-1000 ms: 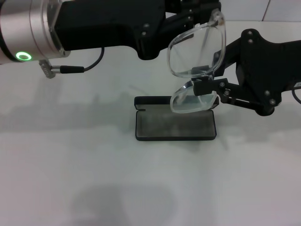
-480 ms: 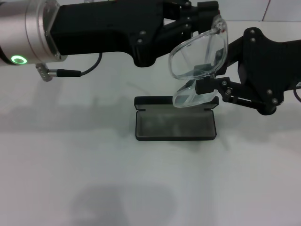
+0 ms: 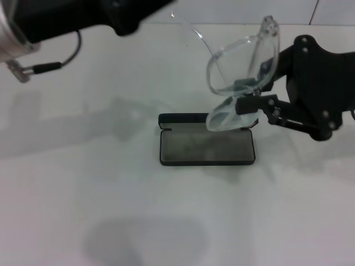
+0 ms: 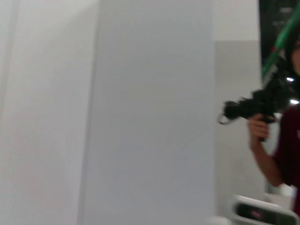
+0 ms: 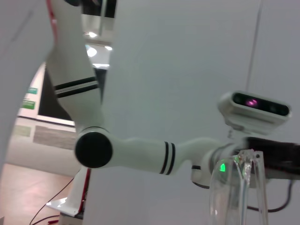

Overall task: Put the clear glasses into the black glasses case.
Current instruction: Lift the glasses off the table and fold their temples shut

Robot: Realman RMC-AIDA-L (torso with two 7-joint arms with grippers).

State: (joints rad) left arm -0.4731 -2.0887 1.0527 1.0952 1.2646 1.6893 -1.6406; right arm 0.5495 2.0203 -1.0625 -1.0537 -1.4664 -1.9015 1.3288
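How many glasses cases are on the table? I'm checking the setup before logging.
1. The black glasses case lies open on the table, below the clear glasses held by the right claw.

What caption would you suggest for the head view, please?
Right gripper holds the clear glasses above the open black glasses case; left arm is withdrawn at upper left.

I see a plain white table across the whole head view. One thing lies directly on it: the black glasses case, open near the middle, grey lining facing up, lid along its far edge. Soft shadows fall on the tabletop.
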